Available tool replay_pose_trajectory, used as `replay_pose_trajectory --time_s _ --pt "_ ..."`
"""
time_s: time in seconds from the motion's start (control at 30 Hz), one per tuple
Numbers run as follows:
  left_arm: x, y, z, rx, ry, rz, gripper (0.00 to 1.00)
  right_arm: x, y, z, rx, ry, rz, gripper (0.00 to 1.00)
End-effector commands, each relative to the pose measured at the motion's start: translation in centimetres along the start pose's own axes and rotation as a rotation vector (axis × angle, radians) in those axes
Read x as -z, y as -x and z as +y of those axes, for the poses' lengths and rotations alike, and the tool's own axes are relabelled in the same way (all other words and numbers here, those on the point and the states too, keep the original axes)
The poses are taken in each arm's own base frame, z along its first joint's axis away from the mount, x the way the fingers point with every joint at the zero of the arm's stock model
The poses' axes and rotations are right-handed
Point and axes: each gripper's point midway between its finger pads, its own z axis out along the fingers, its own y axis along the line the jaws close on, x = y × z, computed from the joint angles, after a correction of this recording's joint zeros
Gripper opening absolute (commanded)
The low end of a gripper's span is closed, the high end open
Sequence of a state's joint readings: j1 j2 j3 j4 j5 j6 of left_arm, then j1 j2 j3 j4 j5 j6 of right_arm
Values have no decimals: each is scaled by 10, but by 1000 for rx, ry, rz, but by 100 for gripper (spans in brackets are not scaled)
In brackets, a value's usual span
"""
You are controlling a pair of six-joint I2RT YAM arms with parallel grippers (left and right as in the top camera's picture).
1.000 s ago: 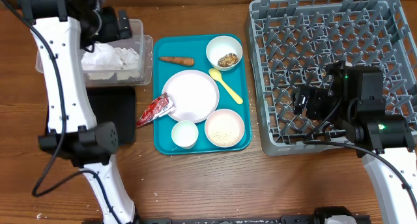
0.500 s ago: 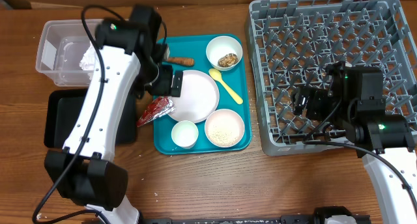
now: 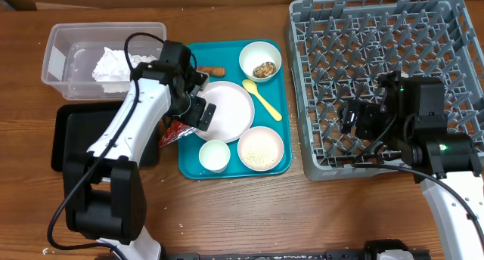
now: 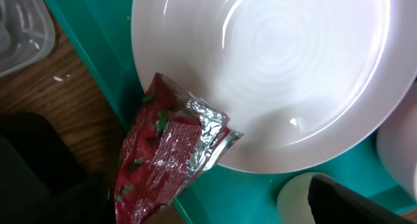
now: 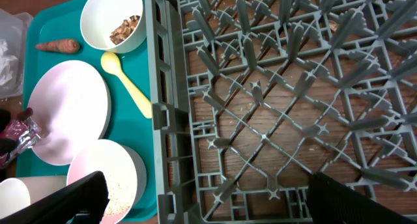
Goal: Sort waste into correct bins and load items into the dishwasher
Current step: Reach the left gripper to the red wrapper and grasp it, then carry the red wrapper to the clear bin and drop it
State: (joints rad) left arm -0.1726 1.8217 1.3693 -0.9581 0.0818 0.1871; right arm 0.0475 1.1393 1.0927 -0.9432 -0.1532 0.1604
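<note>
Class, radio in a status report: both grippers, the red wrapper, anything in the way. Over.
Left gripper open, over shiny red snack wrapper. Wrapper straddles teal tray edge, touching white round plate. Right gripper open over grey plastic dish rack.

Top-down overview — wrists closer, plate (image 3: 221, 111) shared

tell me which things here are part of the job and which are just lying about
Part of the job: napkin, red wrapper, carrot, food scraps, rice, plate, scraps bowl, rice bowl, cup, spoon, clear tub, black tray, dish rack.

Just lying about: teal tray, wooden table.
</note>
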Motion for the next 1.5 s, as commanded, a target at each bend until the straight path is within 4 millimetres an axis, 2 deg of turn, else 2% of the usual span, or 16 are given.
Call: replay_pose_trajectory --time_s 0.0,0.13,0.23,0.4,0.5,0.87,0.93,1.03,1.23,1.33,1.47 --pt "-5 -7 6 -60 3 -8 94 7 10 6 13 15 -29 100" --pt "-14 -3 9 -60 12 -33 76 7 11 6 14 16 -34 100" --pt "-22 -2 11 -58 25 -51 81 7 10 6 14 16 -33 100" --pt "-30 -3 17 -58 56 -66 81 7 10 6 14 16 -33 100" --pt "-31 -1 17 -58 60 -76 74 7 11 6 14 16 -33 100" --pt "-33 10 20 -63 72 -127 67 7 9 6 13 15 -26 100" --pt "-34 10 20 -63 73 -130 59 7 9 5 13 14 -25 100" --pt "-34 10 20 -63 72 -129 40 7 9 6 13 14 -25 100" --pt "-39 4 20 -61 72 -113 33 7 7 5 12 13 -20 100" --pt "-39 3 20 -61 73 -111 23 7 7 5 11 13 -17 100" --pt "-39 3 20 -61 73 -114 4 7 6 5 11 12 -17 100"
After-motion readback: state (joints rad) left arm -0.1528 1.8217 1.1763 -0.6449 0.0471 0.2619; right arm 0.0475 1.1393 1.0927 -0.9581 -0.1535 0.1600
